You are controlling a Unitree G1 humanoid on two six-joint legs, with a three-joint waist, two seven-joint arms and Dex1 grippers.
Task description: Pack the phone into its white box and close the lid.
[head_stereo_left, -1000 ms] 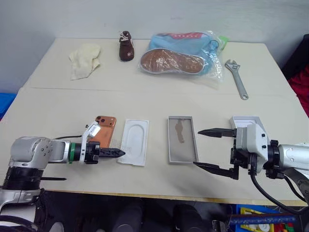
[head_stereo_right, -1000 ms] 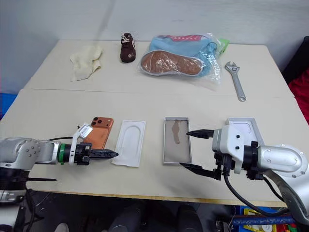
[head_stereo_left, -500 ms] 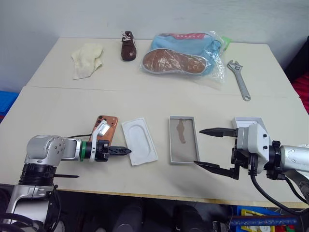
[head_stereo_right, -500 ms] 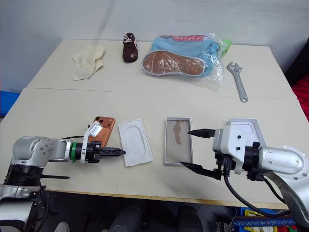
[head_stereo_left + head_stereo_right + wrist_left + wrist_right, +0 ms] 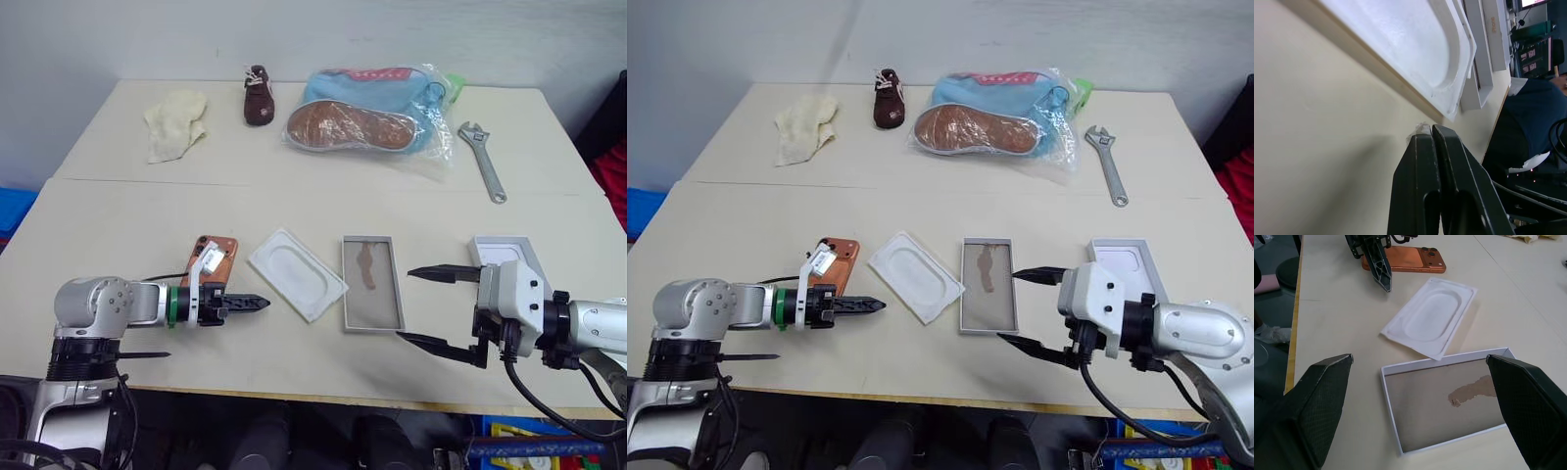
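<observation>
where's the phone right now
In the head views the phone lies flat on the table's near left part, partly behind the left gripper, with the white moulded insert just to its right.

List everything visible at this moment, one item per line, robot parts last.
phone: 1, copper-orange, near left, lying flat
moulded insert: 1, white, skewed, between phone and box
white box: 1, white walls, grey-brown floor, near centre
lid: 1, white, right of the box, behind the right tool
cloth: 1, cream, far left
small shoe: 1, brown, far side
bagged shoes: 1 bag, blue with brown sole, far centre
wrench: 1, silver, far right
table: 1, beige
left tool: shut, empty, beside the insert
right tool: open, by the box's near end
</observation>
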